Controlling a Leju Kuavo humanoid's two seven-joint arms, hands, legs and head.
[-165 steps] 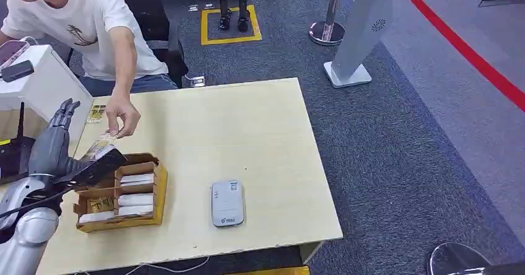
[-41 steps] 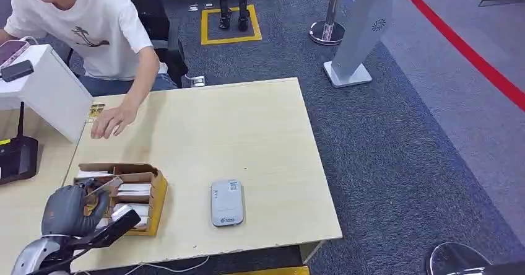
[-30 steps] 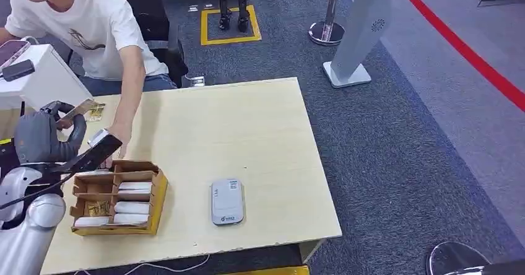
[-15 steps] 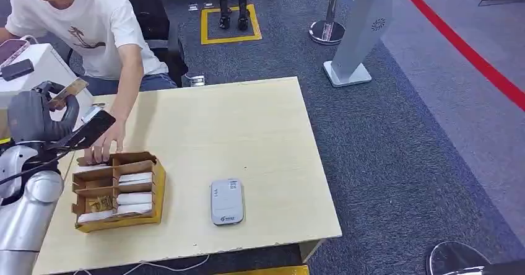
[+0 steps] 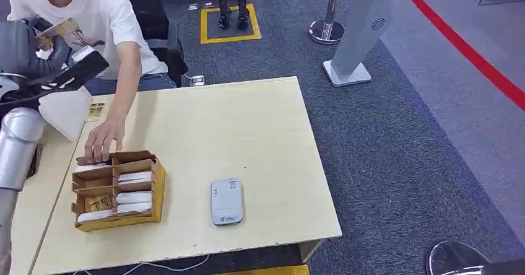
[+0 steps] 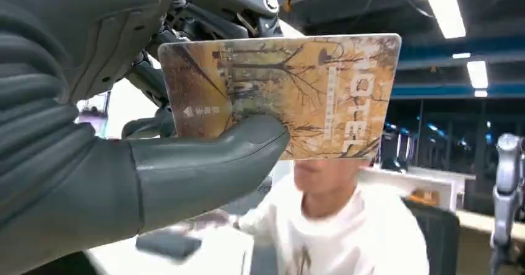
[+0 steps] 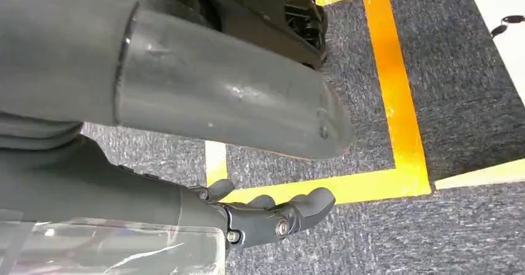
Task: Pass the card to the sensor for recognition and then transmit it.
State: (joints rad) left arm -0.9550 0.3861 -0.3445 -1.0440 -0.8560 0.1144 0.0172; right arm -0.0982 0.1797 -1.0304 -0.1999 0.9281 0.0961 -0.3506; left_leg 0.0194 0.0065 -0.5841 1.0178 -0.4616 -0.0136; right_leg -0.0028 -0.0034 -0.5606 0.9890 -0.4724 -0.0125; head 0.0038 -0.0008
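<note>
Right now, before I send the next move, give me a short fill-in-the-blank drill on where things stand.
1. The brown tree-printed card is held by the robot's ____ hand.
2. The grey rounded sensor lies flat on the light wooden ____.
3. The person's hand rests at the rim of the compartmented ____ box.
4. The large word printed on the card reads ____.

Missing words: left; table; cardboard; HOTEL

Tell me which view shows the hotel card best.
Left wrist view: the hotel card faces the camera, print legible, pinched by the left hand. Head view shows it small and tilted, top left. Right wrist view shows carpet.
</note>
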